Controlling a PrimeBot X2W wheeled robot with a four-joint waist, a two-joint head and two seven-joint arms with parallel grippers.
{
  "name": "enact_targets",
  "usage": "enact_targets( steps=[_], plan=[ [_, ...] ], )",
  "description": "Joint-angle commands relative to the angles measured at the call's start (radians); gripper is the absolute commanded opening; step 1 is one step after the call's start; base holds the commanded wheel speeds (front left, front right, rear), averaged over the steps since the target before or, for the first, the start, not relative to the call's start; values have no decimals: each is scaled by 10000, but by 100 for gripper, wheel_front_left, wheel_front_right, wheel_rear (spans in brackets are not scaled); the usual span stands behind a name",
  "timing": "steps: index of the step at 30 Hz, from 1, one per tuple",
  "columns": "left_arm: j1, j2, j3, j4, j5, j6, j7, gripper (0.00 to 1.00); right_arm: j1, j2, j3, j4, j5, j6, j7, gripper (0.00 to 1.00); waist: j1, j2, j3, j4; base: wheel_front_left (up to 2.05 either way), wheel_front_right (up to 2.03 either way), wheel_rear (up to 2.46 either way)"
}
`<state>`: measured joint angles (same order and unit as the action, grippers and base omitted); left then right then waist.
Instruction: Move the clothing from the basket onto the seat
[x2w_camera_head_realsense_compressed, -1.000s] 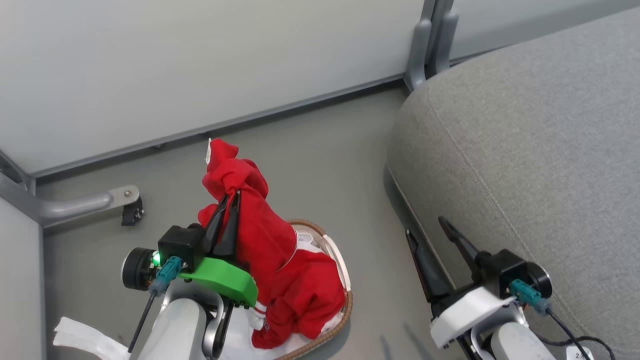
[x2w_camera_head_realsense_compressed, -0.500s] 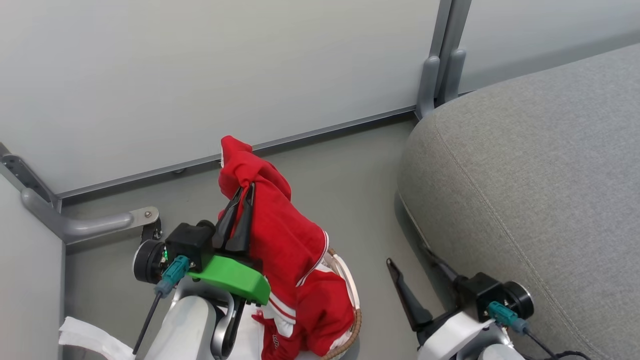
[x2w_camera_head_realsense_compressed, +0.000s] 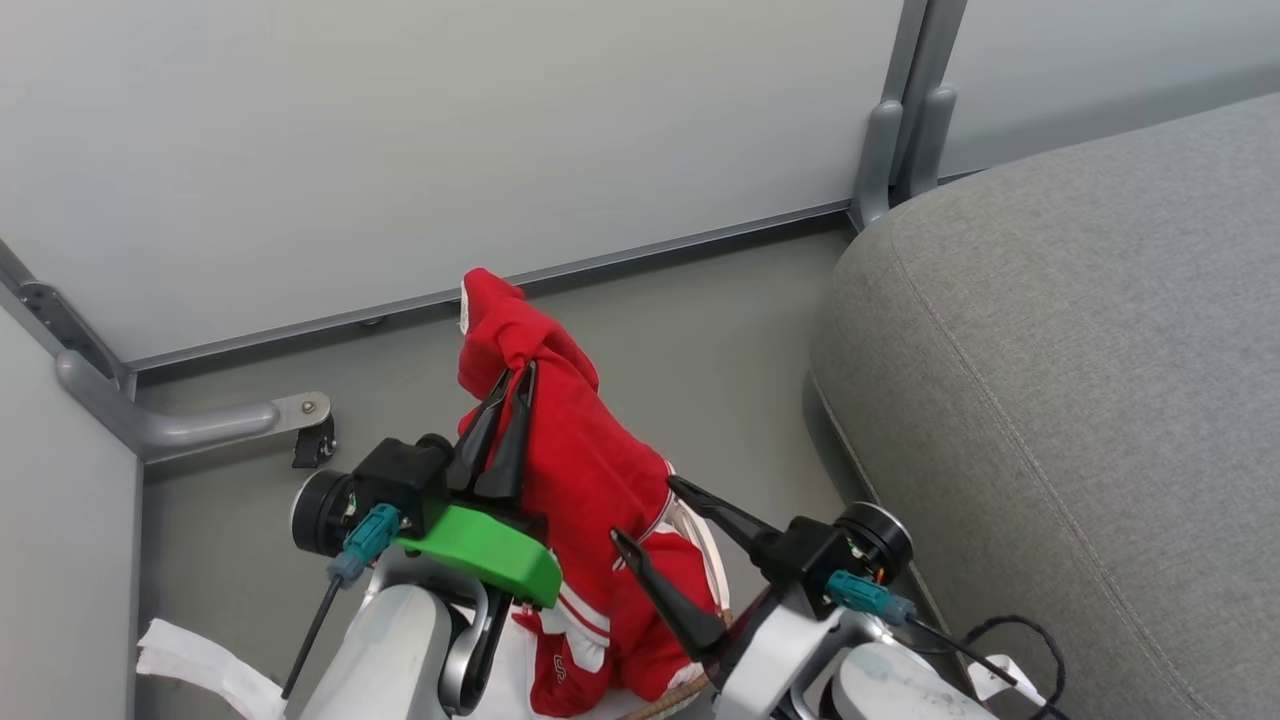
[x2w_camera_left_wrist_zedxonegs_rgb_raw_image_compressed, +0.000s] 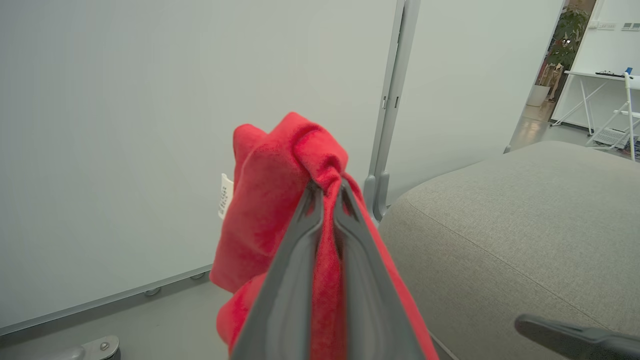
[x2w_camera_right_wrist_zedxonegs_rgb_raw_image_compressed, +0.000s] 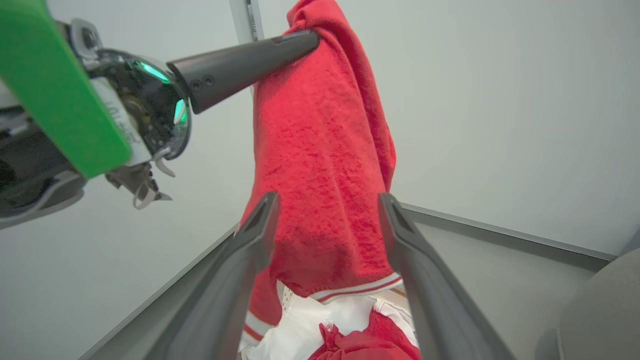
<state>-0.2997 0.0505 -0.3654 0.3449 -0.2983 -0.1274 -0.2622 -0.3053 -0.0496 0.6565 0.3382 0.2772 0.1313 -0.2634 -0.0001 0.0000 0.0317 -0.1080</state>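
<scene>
- Step in hand, as I judge it: lifting out. The left gripper (x2w_camera_head_realsense_compressed: 515, 378) holds one red jersey of the clothing (x2w_camera_head_realsense_compressed: 585, 470) up above the basket (x2w_camera_head_realsense_compressed: 706, 545). Its jaws are pressed together on a bunch of red cloth near the top.
- The lower part of the jersey hangs down into the basket, where more red and white cloth lies.
- The right gripper (x2w_camera_head_realsense_compressed: 645, 510) is just beside the hanging cloth, with its jaws wide apart and holding nothing.
- The next move probably calls for a handover over the basket, the right gripper closing on the hanging jersey before the left one lets go.
- Room: a strip of floor (x2w_camera_head_realsense_compressed: 720, 340) lies between basket and seat. The wall panel (x2w_camera_head_realsense_compressed: 400, 150) is near behind the jersey, and a metal post (x2w_camera_head_realsense_compressed: 900, 130) stands at the seat's far corner.
</scene>
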Motion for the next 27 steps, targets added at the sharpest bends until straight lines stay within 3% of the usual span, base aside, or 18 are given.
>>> enact_targets(
  steps=[1, 7, 22, 23, 24, 27],
  plan=[
    [-181, 17, -56, -28, -42, 10, -40, 0, -298, -34, 244, 160, 167, -10, -20, 100, 1, 0, 59, 83, 0, 0, 0],
    [-349, 18, -322, -64, -145, 39, -40, 0, -1368, -44, 1184, 1000, 436, -10, -18, 100, 1, 0, 188, 321, 0, 0, 0],
    [-771, 16, -1418, -426, -511, 74, -41, 0, -2638, -38, 1564, 2597, 901, -10, -20, 100, 1, 0, 482, 1075, 0, 0, 0],
    [-788, 16, -1495, -443, -539, 95, -41, 0, -2651, -41, 1518, 2705, 992, -10, -18, 66, 1, 0, 492, 1119, 0, 0, 0],
    [-797, 18, -1547, -454, -575, 105, -41, 0, -2680, -41, 1501, 2763, 1044, -10, -18, 4, 1, 0, 501, 1147, 0, 0, 0],
    [-850, 16, -1689, -479, -620, 127, -41, 0, -2756, -41, 1448, 2951, 1337, -10, -18, 0, 1, 0, 527, 1217, 0, 0, 0]
  ],
)
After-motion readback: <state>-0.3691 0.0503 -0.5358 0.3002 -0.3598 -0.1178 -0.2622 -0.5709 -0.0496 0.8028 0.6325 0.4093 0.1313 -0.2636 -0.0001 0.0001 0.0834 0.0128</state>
